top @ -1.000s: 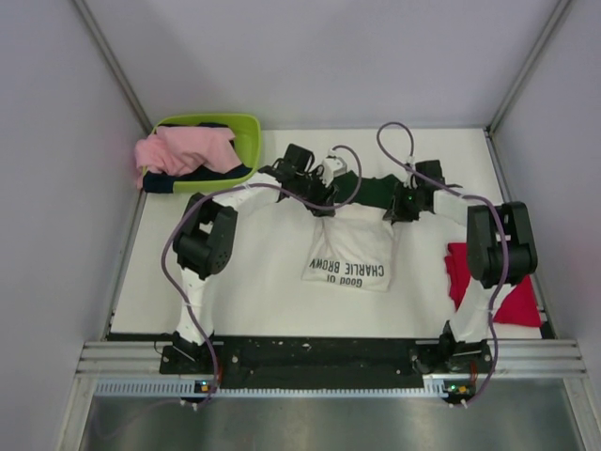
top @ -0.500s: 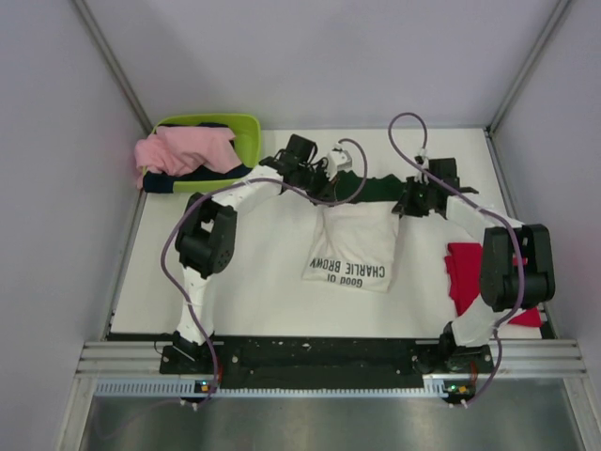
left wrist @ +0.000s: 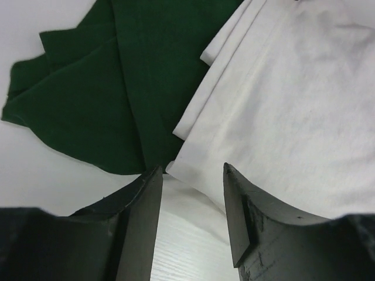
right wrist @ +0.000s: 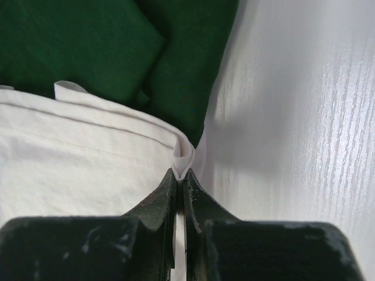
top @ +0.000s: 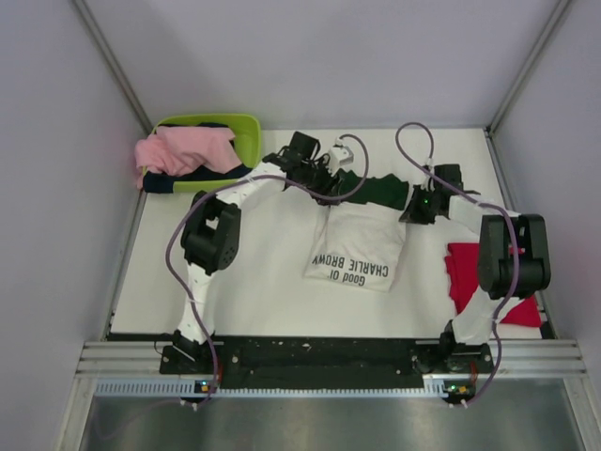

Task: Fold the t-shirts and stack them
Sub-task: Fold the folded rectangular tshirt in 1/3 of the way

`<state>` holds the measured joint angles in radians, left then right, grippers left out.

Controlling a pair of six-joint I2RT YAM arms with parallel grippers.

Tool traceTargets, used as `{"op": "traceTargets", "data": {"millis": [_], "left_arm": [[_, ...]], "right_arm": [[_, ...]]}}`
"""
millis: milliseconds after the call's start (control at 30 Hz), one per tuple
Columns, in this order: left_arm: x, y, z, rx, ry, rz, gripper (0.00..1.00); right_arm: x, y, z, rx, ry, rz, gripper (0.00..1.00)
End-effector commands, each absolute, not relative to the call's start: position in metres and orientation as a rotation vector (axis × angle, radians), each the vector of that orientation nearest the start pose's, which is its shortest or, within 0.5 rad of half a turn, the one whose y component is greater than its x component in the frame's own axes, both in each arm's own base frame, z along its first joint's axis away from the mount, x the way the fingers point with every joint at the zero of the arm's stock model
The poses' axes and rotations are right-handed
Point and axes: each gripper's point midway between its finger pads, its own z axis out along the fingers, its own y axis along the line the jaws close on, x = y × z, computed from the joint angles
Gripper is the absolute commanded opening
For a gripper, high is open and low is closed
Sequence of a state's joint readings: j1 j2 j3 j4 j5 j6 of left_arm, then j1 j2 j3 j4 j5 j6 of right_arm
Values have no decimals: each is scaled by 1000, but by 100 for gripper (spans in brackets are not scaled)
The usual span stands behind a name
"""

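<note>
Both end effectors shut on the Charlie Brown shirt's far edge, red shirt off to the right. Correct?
Not quite. Only the right end effector is shut on the white edge of the Charlie Brown shirt. The left end effector stands open, fingers apart by the cloth, as the left wrist view shows. The red shirt does lie off to the right.
</note>
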<state>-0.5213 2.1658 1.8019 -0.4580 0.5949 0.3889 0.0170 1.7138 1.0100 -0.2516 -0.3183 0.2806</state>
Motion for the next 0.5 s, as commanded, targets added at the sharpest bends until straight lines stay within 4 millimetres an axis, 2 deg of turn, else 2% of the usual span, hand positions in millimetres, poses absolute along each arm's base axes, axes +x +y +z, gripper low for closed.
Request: {"op": "traceTargets", "data": {"millis": [0, 133, 333, 433, 467], "left_arm": [[434, -349, 102, 1109, 2056, -829, 51], [445, -350, 91, 1048, 2093, -806, 49], [435, -359, 72, 1123, 2108, -815, 40], [437, -355, 62, 1126, 2157, -790, 30], [436, -356, 64, 1135, 2152, -796, 22]], "right_arm": [[407, 76, 59, 172, 2462, 551, 0], [404, 77, 58, 172, 2466, 564, 0], [402, 75, 58, 177, 2467, 551, 0], [402, 75, 61, 174, 2459, 553, 0], [403, 75, 62, 170, 2456, 549, 0]]}}
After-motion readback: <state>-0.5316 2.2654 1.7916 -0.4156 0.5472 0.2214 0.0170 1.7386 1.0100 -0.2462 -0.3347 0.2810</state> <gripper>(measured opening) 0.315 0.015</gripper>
